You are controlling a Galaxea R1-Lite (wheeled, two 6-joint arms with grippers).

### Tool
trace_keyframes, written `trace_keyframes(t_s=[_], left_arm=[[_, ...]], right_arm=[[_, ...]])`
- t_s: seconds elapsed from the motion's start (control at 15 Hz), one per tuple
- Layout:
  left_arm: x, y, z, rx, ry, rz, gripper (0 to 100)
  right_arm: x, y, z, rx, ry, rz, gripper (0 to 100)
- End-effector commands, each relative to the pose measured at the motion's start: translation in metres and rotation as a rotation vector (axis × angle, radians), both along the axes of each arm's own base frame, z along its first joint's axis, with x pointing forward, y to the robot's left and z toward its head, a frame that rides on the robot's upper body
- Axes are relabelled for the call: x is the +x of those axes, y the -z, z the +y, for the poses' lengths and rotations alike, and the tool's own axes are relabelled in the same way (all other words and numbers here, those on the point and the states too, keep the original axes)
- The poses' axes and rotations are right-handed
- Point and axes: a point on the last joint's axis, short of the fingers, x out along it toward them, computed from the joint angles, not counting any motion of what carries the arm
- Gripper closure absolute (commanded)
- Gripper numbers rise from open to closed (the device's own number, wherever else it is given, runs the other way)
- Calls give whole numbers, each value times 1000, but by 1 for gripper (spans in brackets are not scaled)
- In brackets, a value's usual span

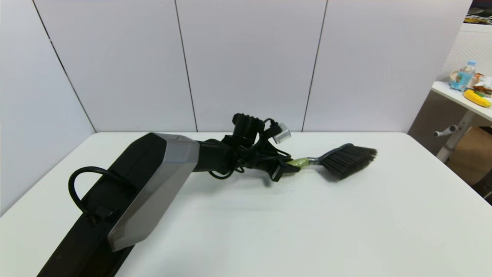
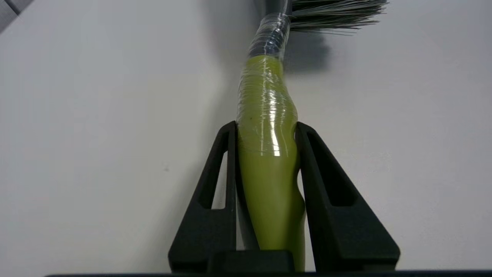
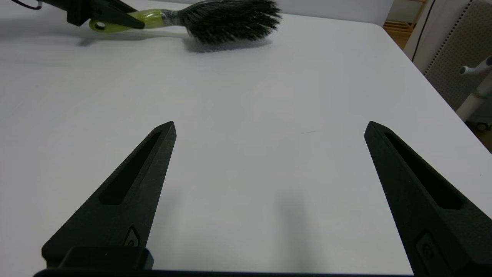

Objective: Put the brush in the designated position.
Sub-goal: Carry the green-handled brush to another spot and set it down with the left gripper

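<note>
Pale grey wall panels are closing off the back of the plain white table (image 1: 346, 231), and I am working over its far middle. My left gripper (image 1: 286, 166) is clamping the lime-green plastic handle of the black-bristled hand brush (image 1: 348, 161), fingers pressing on both sides of the film-wrapped grip. The brush is hanging just above the tabletop, bristle head pointing to my right, its shadow lying close beneath. My right gripper (image 3: 269, 130) is idling low over the near right of the table, fingers spread wide around nothing.

To do this carry well, I am judging that I should be keeping the handle level and the squeeze steady, since the glossy wrap looks slippery, and lowering until the bristles settle before letting go.

No marked spot is showing on the table, so I am unable to tell where the brush belongs. The handle's end is hiding behind my fingers in the head view
</note>
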Motion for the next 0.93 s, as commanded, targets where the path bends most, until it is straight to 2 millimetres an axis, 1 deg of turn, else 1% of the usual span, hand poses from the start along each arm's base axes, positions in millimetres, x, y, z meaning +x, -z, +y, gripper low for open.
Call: trace_keyframes(t_s=[0.07, 0.33, 0.53, 0.67, 0.93], left_arm=[[-1, -31, 9, -38, -13, -56, 100], [-2, -36, 10, -43, -15, -65, 100], [-1, -49, 17, -52, -30, -84, 100], [-3, -62, 21, -59, -59, -107, 100], [-7, -99, 45, -82, -112, -152, 100]], right_arm=[[0, 0, 0, -1, 0, 3, 0], [0, 0, 0, -1, 0, 3, 0], [0, 0, 0, -1, 0, 3, 0], [0, 0, 0, -1, 0, 3, 0], [0, 0, 0, -1, -2, 3, 0]])
